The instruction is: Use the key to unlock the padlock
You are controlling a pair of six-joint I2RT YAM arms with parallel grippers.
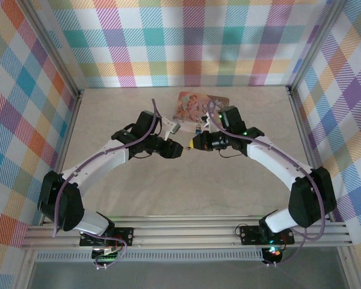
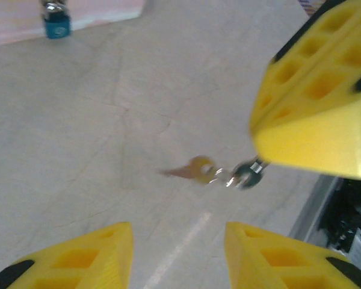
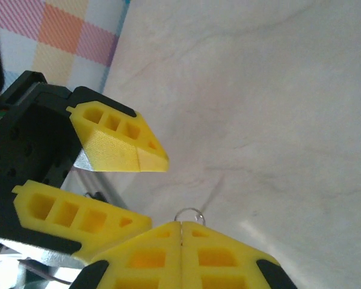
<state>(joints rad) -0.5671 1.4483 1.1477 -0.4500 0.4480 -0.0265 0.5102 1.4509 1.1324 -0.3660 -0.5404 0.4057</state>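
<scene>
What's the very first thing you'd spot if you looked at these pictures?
Two bright yellow grippers meet tip to tip over the middle of the table. The right gripper is shut on the ring of a tiny key, which sticks out just in front of the open left gripper. Farther off, a little blue padlock sits by a pink box.
</scene>
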